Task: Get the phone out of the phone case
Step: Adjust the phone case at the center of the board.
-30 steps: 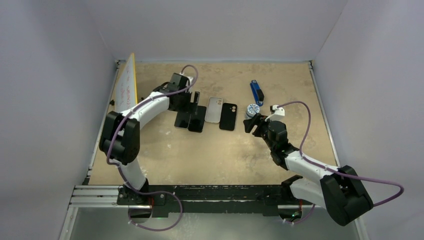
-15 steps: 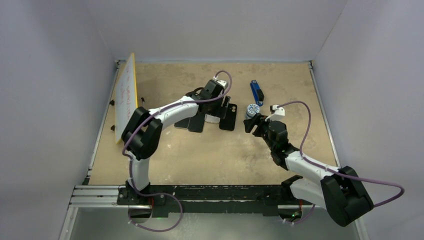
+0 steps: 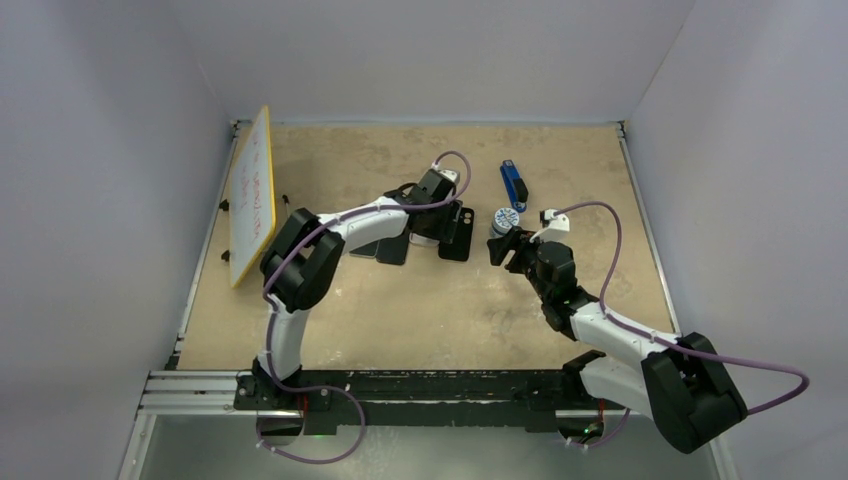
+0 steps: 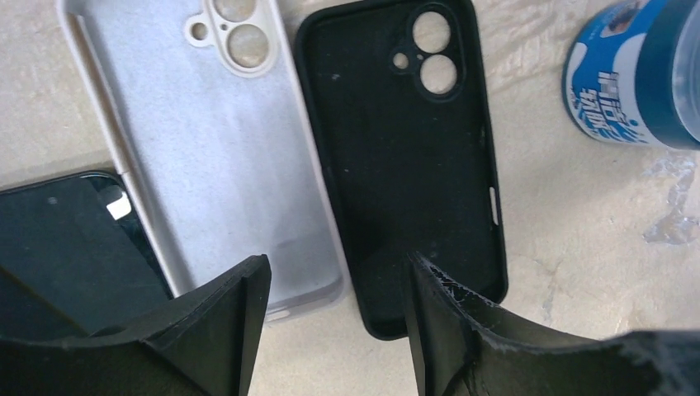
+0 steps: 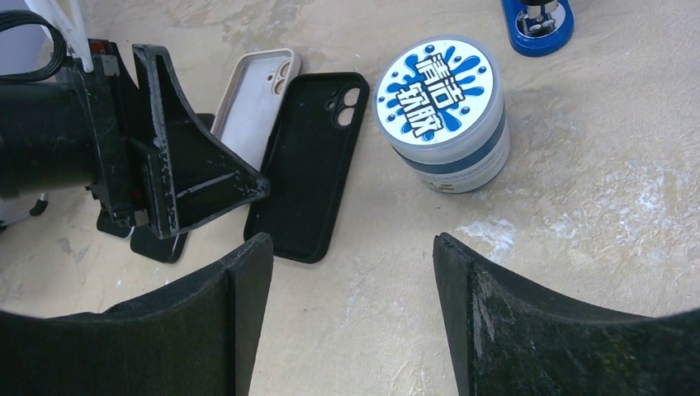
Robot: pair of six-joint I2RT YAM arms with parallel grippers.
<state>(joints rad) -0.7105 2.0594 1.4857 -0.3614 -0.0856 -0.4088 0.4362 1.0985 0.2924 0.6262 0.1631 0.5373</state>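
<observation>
Right end effector point(image 5: 353, 247) is hovering nearest the bases, fingers spread, pinching nothing, well apart from the white case point(image 4: 206, 140). Left end effector point(image 4: 337, 272) is hanging over that case's near end, fingers likewise apart and empty. Dark phone point(image 4: 66, 239) is lying just beside the white case, on the side away from the black case point(image 4: 404, 165); cannot tell whether a shell is wrapping it. Both cases are showing bare insides.

Risk: the left fingers are straddling the white/black seam, so closing here would be grabbing an empty rim, not the phone. Beyond the black case, the blue-lidded tub point(image 5: 442, 107) is sitting near enough to get knocked.
</observation>
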